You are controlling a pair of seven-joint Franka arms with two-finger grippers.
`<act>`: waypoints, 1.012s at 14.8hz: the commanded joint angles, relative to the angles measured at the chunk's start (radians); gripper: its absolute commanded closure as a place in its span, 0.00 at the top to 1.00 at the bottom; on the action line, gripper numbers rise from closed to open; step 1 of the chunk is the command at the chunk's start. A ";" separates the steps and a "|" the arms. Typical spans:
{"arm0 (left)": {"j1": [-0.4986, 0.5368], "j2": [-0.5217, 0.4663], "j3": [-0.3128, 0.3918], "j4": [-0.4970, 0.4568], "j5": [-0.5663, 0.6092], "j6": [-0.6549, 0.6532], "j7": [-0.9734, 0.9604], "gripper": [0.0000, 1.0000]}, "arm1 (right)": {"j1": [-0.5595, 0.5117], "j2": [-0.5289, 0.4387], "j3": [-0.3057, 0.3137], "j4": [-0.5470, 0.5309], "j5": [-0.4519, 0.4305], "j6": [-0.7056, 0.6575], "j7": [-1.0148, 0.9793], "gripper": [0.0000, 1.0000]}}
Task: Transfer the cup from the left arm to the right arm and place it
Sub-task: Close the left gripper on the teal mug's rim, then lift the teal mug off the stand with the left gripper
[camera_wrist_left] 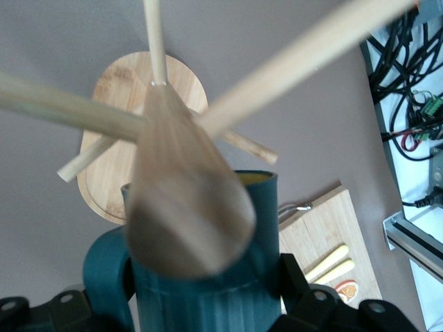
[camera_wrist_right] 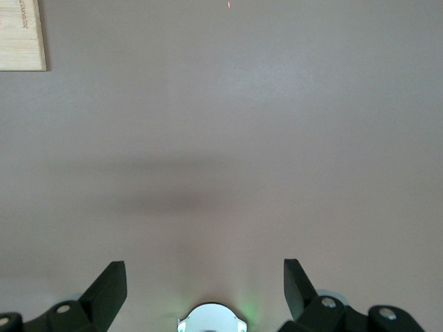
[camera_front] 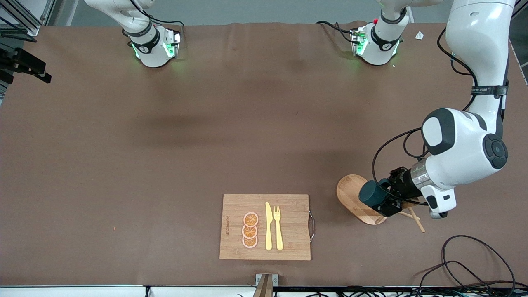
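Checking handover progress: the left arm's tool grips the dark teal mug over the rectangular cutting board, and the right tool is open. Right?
Not quite. In the front view, the left tool grips the dark teal mug over the oval wooden rack base, not the rectangular cutting board. The right tool is open, as its wrist view shows.

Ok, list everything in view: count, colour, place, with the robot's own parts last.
cup: one, dark teal with a tan-yellow inside, held in the left gripper over the mug stand.
mug stand: one, light wood, oval base with peg arms, toward the left arm's end of the table.
cutting board: one, light wood with a metal handle, near the front camera at mid-table.
orange slices: three, orange, in a row on the cutting board.
knife: one, yellow, on the board beside the slices.
fork: one, yellow, beside the knife.
cables: several, black, by the front edge.
left gripper: one, black, shut on the cup.
right gripper: one, black, open over bare table, waiting.
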 commanded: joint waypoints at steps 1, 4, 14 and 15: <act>0.010 -0.047 -0.015 -0.005 -0.013 -0.026 -0.004 0.51 | -0.010 -0.013 0.008 -0.017 -0.004 0.000 0.003 1.00; 0.012 -0.098 -0.024 -0.007 -0.049 -0.094 -0.039 0.51 | -0.010 -0.013 0.008 -0.016 -0.004 0.000 0.003 1.00; -0.051 -0.177 -0.242 0.001 0.044 -0.068 -0.276 0.52 | -0.010 -0.012 0.008 -0.014 -0.004 0.003 0.003 1.00; -0.086 -0.176 -0.244 0.007 0.108 -0.051 -0.313 0.52 | -0.010 -0.012 0.008 -0.013 -0.004 0.003 0.003 1.00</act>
